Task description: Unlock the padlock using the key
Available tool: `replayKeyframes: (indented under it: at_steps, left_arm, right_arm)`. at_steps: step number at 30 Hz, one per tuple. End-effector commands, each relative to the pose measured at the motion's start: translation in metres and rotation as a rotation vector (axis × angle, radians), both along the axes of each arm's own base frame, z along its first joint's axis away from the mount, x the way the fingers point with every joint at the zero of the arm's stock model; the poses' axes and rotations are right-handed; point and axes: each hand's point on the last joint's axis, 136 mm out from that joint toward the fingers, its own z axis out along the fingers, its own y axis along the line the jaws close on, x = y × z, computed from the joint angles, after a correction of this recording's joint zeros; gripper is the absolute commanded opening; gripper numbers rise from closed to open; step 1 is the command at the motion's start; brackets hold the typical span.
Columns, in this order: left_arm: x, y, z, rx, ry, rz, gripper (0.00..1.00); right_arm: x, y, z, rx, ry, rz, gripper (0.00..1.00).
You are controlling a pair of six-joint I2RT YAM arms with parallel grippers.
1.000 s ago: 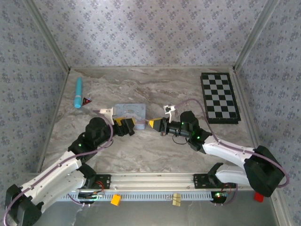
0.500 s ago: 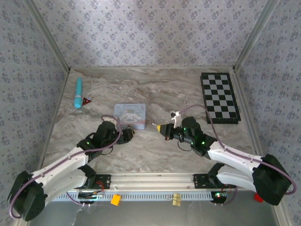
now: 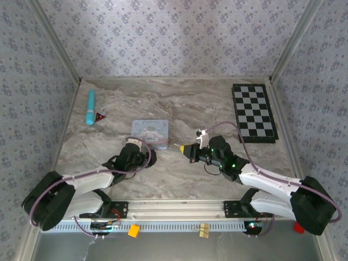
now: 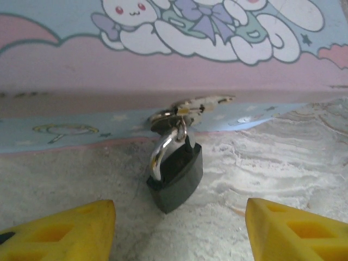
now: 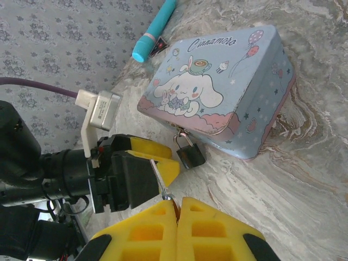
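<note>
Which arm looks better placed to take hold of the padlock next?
Left. The left gripper is open and aimed straight at the padlock, with nothing between its fingers. The right gripper is shut on the key.

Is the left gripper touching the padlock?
Apart. The left wrist view shows bare table between the padlock and both yellow tips of the open left gripper.
</note>
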Motion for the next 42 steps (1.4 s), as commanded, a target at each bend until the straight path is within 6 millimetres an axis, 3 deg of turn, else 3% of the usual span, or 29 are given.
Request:
replayKeyframes:
  at_steps: [1,10,20,25,31,42]
  left_arm:
    - [0.014,-0.005,0.005,-0.017,-0.061,0.009,0.62]
    - [0.025,-0.010,-0.010,0.003,-0.033,0.034,0.52]
    - [0.038,-0.018,-0.020,0.031,-0.013,0.034,0.50]
    - [0.040,-0.015,-0.025,0.049,0.004,0.054,0.42]
    - [0.039,-0.010,-0.023,0.057,0.004,0.075,0.31]
    - [0.034,-0.009,-0.008,0.033,0.009,0.069,0.21]
  right_arm:
    - [-0.003,-0.002,0.005,0.011,-0.036,0.006,0.00]
    - [-0.006,-0.005,0.007,0.013,-0.038,0.006,0.00]
    - [-0.007,-0.005,0.006,0.011,-0.037,0.007,0.00]
    - [-0.007,-0.005,0.007,0.012,-0.037,0.007,0.00]
    - [-0.007,-0.005,0.006,0.008,-0.035,0.004,0.00]
    - [-0.006,-0.006,0.003,-0.007,-0.024,-0.002,0.00]
